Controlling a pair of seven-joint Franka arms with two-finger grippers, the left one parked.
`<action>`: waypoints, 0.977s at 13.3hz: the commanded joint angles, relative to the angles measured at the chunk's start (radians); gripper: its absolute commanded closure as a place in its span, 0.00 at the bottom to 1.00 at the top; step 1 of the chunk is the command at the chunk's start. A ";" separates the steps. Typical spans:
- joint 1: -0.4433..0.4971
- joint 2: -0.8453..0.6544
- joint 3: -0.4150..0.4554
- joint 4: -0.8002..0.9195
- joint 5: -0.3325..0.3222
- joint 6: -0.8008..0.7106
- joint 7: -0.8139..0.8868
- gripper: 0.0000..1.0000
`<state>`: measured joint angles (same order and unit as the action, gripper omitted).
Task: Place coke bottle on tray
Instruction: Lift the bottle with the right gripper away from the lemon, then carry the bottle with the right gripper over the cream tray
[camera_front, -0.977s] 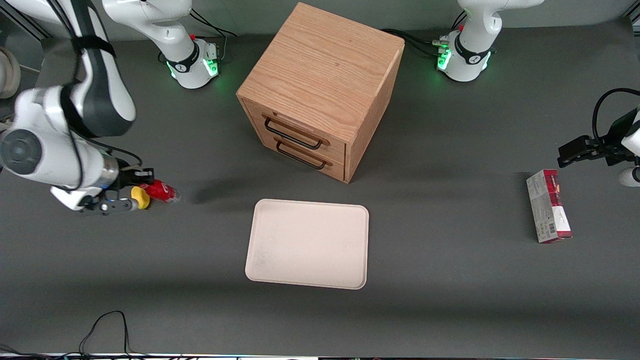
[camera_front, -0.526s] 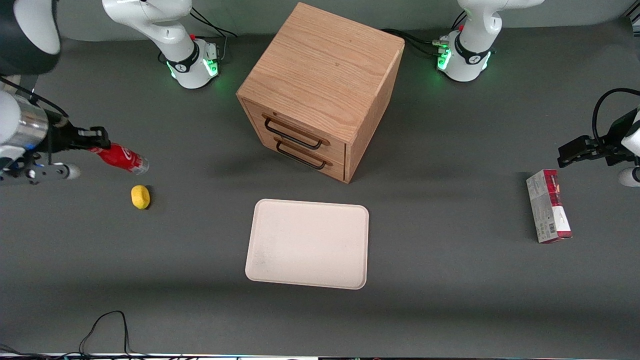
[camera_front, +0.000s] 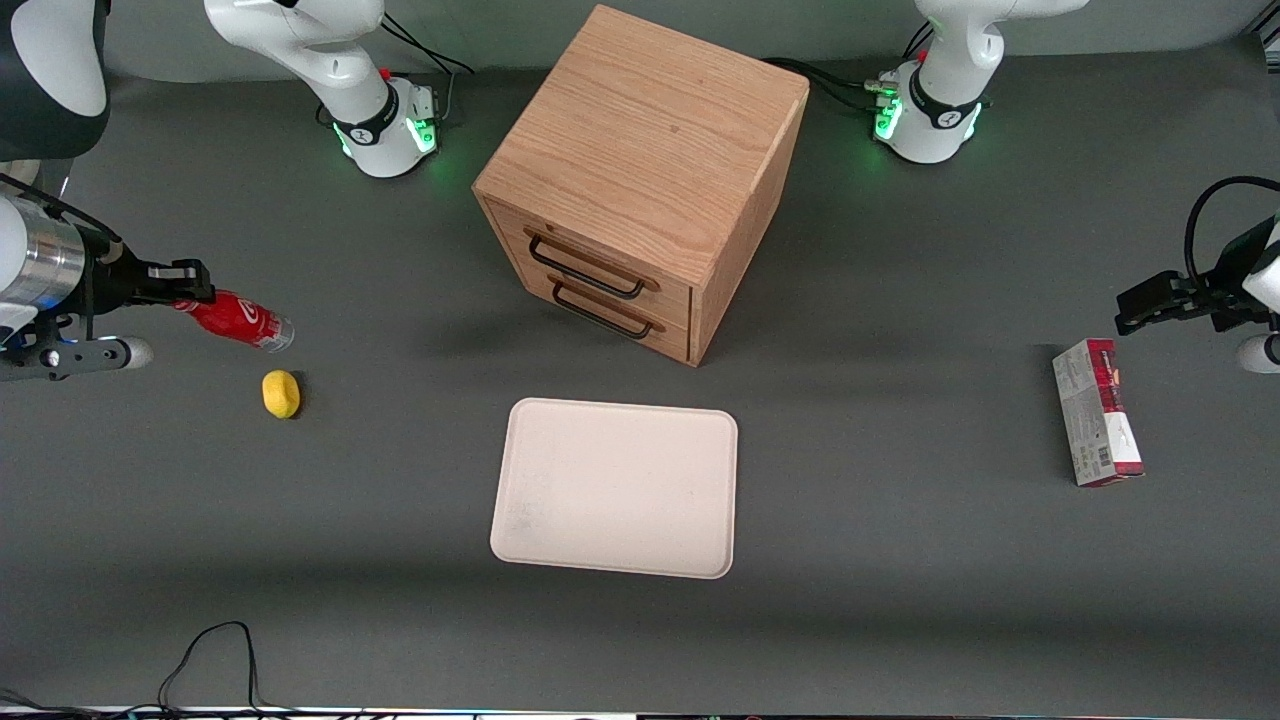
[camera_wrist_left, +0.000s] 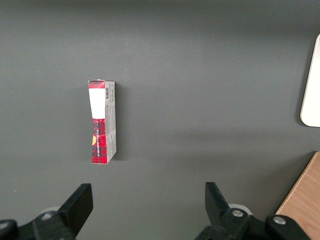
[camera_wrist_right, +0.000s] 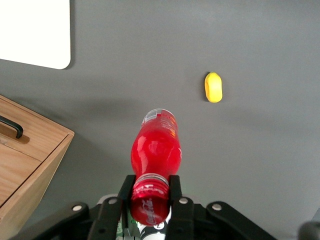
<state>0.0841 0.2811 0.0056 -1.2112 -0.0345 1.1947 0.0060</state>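
Coke bottle lifted off table beside lemon, now airborne — gripper jaws pinching cap end; carry to tray next.

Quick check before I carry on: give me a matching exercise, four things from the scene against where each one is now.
Things:
1. coke bottle
2. tray
3. yellow lump
4. carton

Places:
A. on the table in front of the cabinet drawers
B. held in the pincer, lifted off the table
C. toward the parked arm's end
D. on the table, nearer the front camera than the bottle

Pairs: 1-B, 2-A, 3-D, 4-C
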 joint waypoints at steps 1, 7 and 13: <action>0.011 0.159 0.045 0.190 0.001 -0.029 0.102 1.00; 0.070 0.430 0.186 0.320 -0.010 0.240 0.447 1.00; 0.184 0.604 0.180 0.321 -0.056 0.587 0.713 1.00</action>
<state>0.2468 0.8246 0.1870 -0.9589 -0.0582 1.7476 0.6616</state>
